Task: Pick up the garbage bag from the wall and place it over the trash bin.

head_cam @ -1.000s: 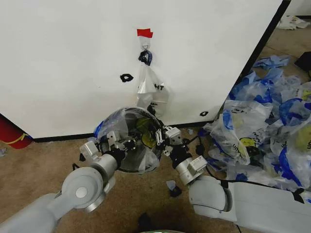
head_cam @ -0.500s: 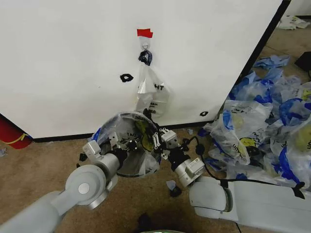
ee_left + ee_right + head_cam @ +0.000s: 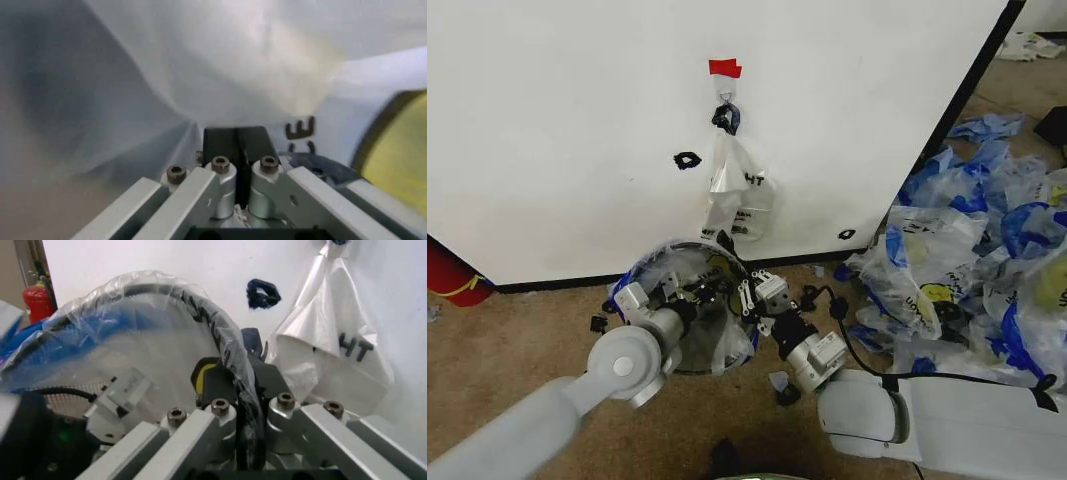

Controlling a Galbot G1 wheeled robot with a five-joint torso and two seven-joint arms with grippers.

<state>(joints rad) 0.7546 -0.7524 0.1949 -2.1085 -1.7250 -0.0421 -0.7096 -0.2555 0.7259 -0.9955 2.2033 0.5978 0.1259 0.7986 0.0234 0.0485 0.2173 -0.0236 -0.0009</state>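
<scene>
Risk check, scanning from 9 o'clock across.

Red cylinder (image 3: 455, 278) sits at the wall's (image 3: 557, 130) base at 9 o'clock, well apart, no issue.

Left tool (image 3: 670, 290) is at the 9 o'clock side of the trash bin (image 3: 689, 300), shut and pushing the garbage bag (image 3: 717, 335) down into the bin; the left wrist view has its jaws closed with white film bunched right at the tips. Bag is stretched over the bin mouth, draping the rim, smiley print inside.

Right tool (image 3: 749, 297) is at the 3 o'clock side of the bin, clenched on the bag; the right wrist view has film and the black rim pinched together between the jaws.

Failure modes, as I judge them:
- Film is thin. If the two tools strain it unevenly, it tears at the pinch point.
- Right jaws look caught on the rim too, so lifting could drag or tip the light bin.
- Coverage at the 6 o'clock rim is unclear from the head view. Releasing early could let the film spring back inside.
- Second clear bag (image 3: 739, 185) hangs from the hook (image 3: 726, 92) at 12 o'clock, just beyond the bin. A raised wrist could snag it.
- Bag pile (image 3: 972, 270) at 3 o'clock lies near the right elbow, and the arm's own cable (image 3: 867, 365) runs along the arm there. A wide swing could drag either.
</scene>
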